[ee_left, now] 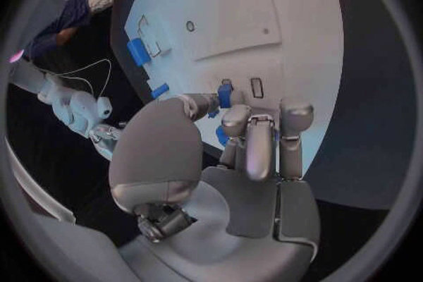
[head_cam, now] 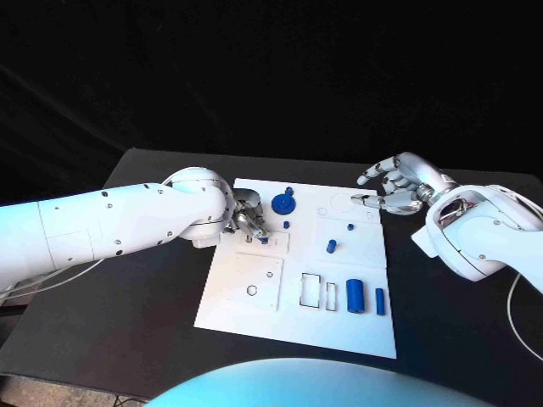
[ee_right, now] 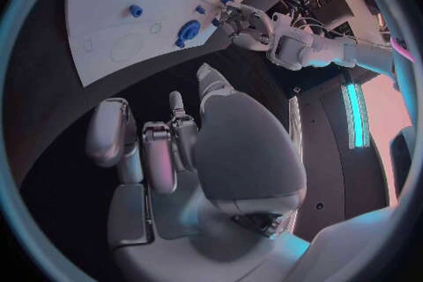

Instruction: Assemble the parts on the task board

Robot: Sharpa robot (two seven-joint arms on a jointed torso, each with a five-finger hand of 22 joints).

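Your left hand (head_cam: 249, 222) is down on the far left part of the task board (head_cam: 265, 318), its fingers (ee_left: 249, 132) bunched around a small blue part (ee_left: 225, 94) that it pinches right beside a little rectangular slot (ee_left: 256, 87) in the white plate. Your right hand (head_cam: 396, 186) hovers off the board's far right corner, released, fingers apart and holding nothing. Other pieces wait on the plate: a round blue disc (head_cam: 282, 203) just beyond the left hand, a small blue peg (head_cam: 332, 247) near the middle, and two blue bars (head_cam: 356, 296) lying side by side at the near right, next to the outlined rectangular recesses (head_cam: 310, 289). The risk, as I judge it, is in the seating: if the pinched part meets the slot tilted, it may jam on the edge or spring out of the fingertips and roll off across the board. Your fingers also crowd the slot, so you may not see whether it is lined up, and pressing down hard could shift the whole plate on the black table (head_cam: 113, 314)
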